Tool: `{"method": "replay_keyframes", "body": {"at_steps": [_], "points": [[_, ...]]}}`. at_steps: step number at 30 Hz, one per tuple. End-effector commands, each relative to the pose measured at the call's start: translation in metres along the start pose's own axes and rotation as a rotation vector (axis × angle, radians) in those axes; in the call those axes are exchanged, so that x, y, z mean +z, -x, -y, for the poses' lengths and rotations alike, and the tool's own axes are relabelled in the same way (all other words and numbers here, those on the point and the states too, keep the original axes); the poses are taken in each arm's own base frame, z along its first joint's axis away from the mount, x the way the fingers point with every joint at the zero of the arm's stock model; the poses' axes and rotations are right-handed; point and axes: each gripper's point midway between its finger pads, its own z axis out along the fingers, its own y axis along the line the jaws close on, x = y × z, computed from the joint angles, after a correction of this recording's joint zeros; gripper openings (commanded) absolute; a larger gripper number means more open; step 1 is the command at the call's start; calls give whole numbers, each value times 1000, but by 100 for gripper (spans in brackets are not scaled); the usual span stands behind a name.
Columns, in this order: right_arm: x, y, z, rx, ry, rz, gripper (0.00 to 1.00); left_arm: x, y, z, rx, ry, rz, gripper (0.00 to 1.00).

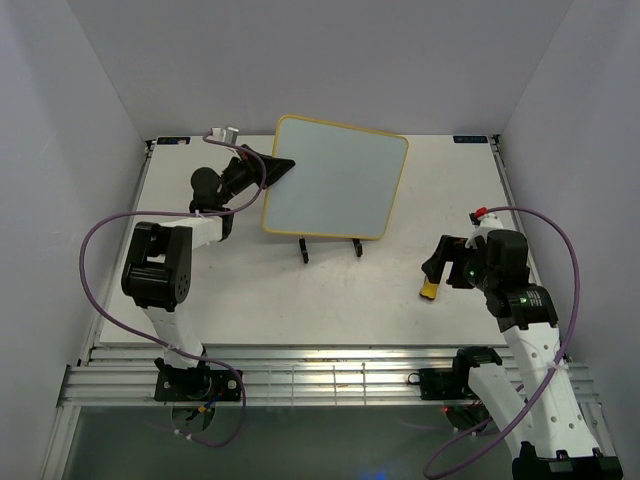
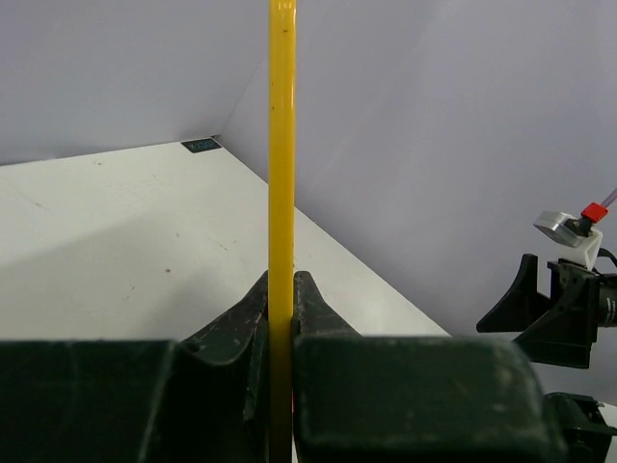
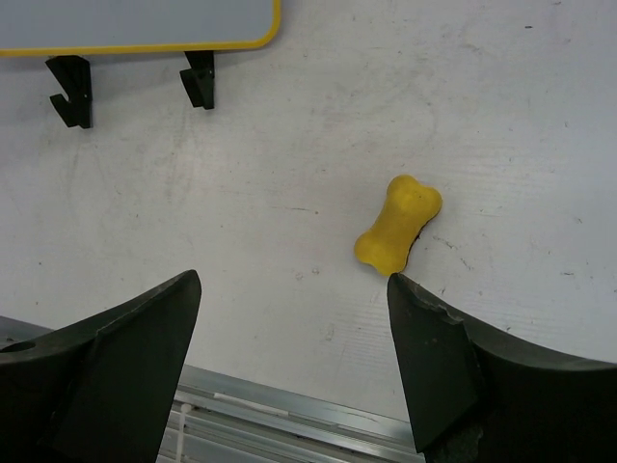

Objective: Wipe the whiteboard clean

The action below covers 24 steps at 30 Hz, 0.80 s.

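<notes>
The whiteboard (image 1: 335,180), white with a thin yellow frame, is held tilted just off a black easel at the table's middle back. I make out no marks on its face. My left gripper (image 1: 278,170) is shut on its left edge. In the left wrist view the yellow frame (image 2: 281,145) runs straight up between the clamped fingers of the left gripper (image 2: 281,289). A small yellow bone-shaped eraser (image 1: 429,290) lies on the table to the right. My right gripper (image 1: 441,270) hovers open well above it. In the right wrist view the eraser (image 3: 398,225) lies beyond the right fingertip (image 3: 424,318), and the right gripper (image 3: 294,280) is empty.
Two black easel feet (image 3: 72,87) (image 3: 201,82) stick out under the whiteboard's lower edge (image 3: 135,46). An aluminium rail (image 1: 330,380) runs along the near table edge. Grey walls enclose the table on three sides. Purple cables loop beside both arms.
</notes>
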Motion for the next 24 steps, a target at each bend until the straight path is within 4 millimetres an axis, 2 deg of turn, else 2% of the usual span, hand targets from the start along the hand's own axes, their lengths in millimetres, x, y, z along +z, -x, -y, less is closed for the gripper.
{"method": "replay_keyframes", "body": {"at_steps": [1,5,6,8,9,13,24], "points": [[-9,23,-10,-32,38,58,84,6,49,44,147,-132,122,0],[-9,22,-11,-32,43,62,83,0,38,30,152,-133,100,0],[-8,22,-11,-34,46,58,83,-5,34,20,146,-122,96,0],[-7,19,-11,-34,49,51,83,-11,29,17,151,-151,82,0],[-8,19,-11,-37,49,54,83,-13,25,6,138,-145,68,0],[-6,18,-14,-37,68,52,83,-17,7,-8,144,-158,4,0],[-9,23,-20,-46,93,63,82,-30,-17,-34,352,-144,8,0]]}}
